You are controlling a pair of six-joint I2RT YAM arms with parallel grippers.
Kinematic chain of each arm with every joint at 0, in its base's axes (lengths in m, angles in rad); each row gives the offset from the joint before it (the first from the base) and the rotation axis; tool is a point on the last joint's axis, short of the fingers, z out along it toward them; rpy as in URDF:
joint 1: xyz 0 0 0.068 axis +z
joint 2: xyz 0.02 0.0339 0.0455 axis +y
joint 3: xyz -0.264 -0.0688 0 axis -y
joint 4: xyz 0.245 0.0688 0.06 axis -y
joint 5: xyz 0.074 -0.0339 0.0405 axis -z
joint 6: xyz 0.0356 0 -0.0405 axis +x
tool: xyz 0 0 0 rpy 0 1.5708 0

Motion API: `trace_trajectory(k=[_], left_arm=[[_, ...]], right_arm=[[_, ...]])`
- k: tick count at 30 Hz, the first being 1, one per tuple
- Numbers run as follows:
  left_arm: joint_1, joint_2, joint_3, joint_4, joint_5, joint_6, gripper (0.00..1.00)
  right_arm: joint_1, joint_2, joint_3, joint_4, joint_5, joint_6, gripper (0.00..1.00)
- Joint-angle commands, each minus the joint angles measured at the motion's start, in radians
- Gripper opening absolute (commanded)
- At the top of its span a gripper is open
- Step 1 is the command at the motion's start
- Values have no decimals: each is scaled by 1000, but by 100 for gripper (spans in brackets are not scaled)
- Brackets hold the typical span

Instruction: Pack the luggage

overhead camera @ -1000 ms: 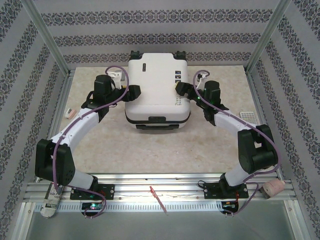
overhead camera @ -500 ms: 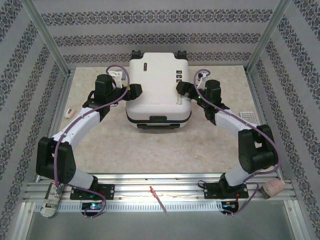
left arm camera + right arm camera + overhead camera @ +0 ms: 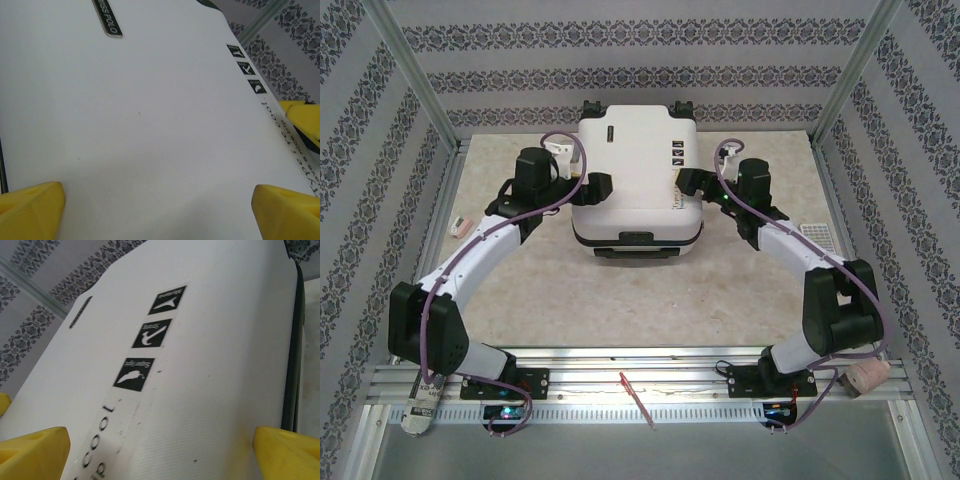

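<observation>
The luggage [image 3: 637,170] lies shut and flat at the far middle of the table [image 3: 620,300], white shell up. Its long axis runs away from me, wheels [image 3: 590,107] toward the back wall [image 3: 640,60]. I flank it, I judge, to steady or press the lid shut — left gripper [image 3: 596,186] and right gripper [image 3: 686,181] at its sides, both spread wide, clamping nothing.
</observation>
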Motion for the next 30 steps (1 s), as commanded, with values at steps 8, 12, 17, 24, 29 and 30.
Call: trace_trajectory(k=[8,12,17,24,29,30], left_arm=[[35,-111,103,-182,-118,106,100],[62,-157,90,-225,-170,108,100],[115,-192,92,-301,-252,77,100],[141,-230,84,-405,-673,39,100],[145,-316,-80,-252,-966,3,100],[149,-339,-132,-192,-1000,12,100]], right_arm=[[-56,-193,-30,-137,3,-192,98],[-61,-280,-60,-211,74,-269,98],[-84,-370,-81,-313,255,-307,98],[-222,-469,-162,-335,240,-265,98],[-247,-505,-197,-330,233,-278,98],[-250,-506,-194,-334,237,-278,98]])
